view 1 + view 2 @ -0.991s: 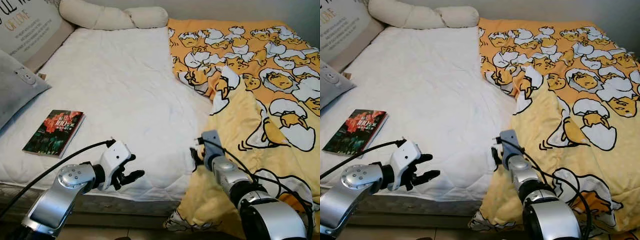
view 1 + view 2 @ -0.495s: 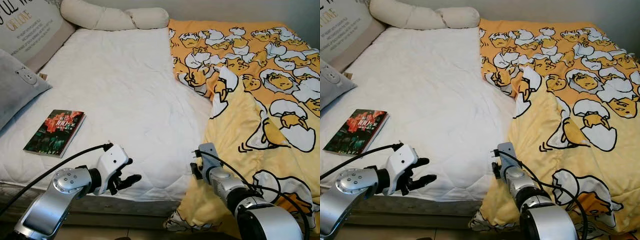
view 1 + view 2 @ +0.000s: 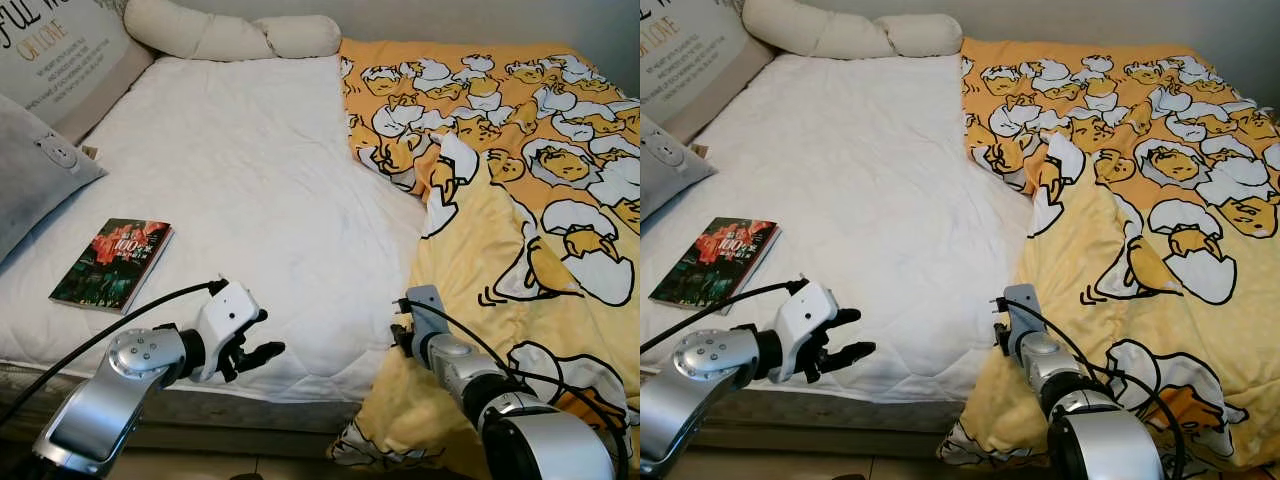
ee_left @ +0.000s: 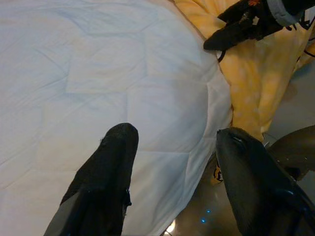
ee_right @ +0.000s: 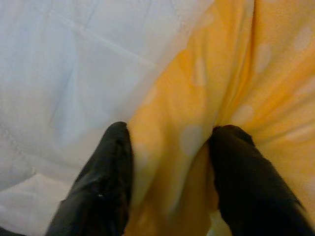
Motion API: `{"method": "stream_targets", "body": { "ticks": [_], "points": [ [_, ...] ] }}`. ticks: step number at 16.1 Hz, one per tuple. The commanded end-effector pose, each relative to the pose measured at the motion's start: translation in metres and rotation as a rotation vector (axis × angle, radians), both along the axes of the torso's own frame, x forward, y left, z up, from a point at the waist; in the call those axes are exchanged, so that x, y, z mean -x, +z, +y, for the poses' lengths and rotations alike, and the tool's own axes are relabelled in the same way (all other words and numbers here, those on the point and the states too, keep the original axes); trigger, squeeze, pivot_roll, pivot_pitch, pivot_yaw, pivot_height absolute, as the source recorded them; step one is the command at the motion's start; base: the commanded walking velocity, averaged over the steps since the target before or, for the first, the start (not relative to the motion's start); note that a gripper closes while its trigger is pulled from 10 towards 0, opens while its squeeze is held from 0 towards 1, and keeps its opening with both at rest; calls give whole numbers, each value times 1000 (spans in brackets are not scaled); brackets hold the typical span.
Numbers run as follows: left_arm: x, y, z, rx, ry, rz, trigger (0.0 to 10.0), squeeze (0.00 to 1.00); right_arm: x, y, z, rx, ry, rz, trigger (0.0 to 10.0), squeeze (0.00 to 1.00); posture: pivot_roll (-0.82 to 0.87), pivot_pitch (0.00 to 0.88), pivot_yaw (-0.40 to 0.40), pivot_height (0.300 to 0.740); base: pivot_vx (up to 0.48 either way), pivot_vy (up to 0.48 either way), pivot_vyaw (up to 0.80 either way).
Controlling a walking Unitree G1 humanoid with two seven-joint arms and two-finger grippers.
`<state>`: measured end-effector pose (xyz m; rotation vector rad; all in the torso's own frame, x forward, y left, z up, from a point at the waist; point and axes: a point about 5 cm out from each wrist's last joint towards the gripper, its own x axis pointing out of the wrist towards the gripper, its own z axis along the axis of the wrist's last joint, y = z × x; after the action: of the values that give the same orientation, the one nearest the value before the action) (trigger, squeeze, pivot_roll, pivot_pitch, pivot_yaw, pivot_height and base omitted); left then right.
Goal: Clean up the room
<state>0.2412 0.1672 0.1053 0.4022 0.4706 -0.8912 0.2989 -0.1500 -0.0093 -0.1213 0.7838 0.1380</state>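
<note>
A yellow blanket point(image 3: 520, 200) printed with cartoon eggs covers the right half of the bed and hangs over its front edge. My right gripper point(image 3: 400, 325) sits at the blanket's left edge, near the front of the white mattress point(image 3: 250, 170). In the right wrist view its fingers point(image 5: 106, 172) stand open, with a fold of the yellow blanket point(image 5: 182, 123) bulging between them. My left gripper point(image 3: 258, 338) hovers open and empty over the mattress's front edge. A book point(image 3: 112, 264) with a dark red and green cover lies flat on the mattress at the left.
A grey pillow point(image 3: 35, 175) and a printed cushion point(image 3: 60, 50) lean at the left end of the bed. A long cream bolster point(image 3: 230, 35) lies along the far side. A strip of floor point(image 3: 250, 468) runs below the bed's front edge.
My right gripper has drawn back and down along the blanket's edge toward the front of the bed. The left gripper dipped slightly and came back. The book has not moved.
</note>
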Motion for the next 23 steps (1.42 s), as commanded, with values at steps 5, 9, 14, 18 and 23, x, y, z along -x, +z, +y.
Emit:
{"method": "stream_targets", "body": {
  "ticks": [5, 9, 14, 18, 23],
  "points": [
    [-3, -1, 1, -10, -7, -1, 10000, 0, 9, -8, -6, -36, -16, 26, 0, 0, 183, 0, 36, 740, 0, 0, 0],
    [-4, -1, 0, -8, -15, 1, 10000, 0, 3, -1, -2, -138, 47, -13, 0, 0, 181, 0, 36, 740, 0, 0, 0],
    [-2, -2, 1, -5, -17, 9, 10000, 0, 22, 4, 12, -445, 594, 54, 0, 0, 187, 0, 31, 740, 0, 0, 0],
    [-1, -2, 2, -5, -15, 15, 10000, 0, 64, -12, -13, -455, 902, 240, 0, 0, 183, 0, 31, 740, 0, 0, 0],
    [-4, -2, -1, -4, -31, 16, 10000, 0, 87, -30, -12, -434, 889, 295, 0, 0, 165, 0, 52, 740, 0, 0, 0]
  ]
}}
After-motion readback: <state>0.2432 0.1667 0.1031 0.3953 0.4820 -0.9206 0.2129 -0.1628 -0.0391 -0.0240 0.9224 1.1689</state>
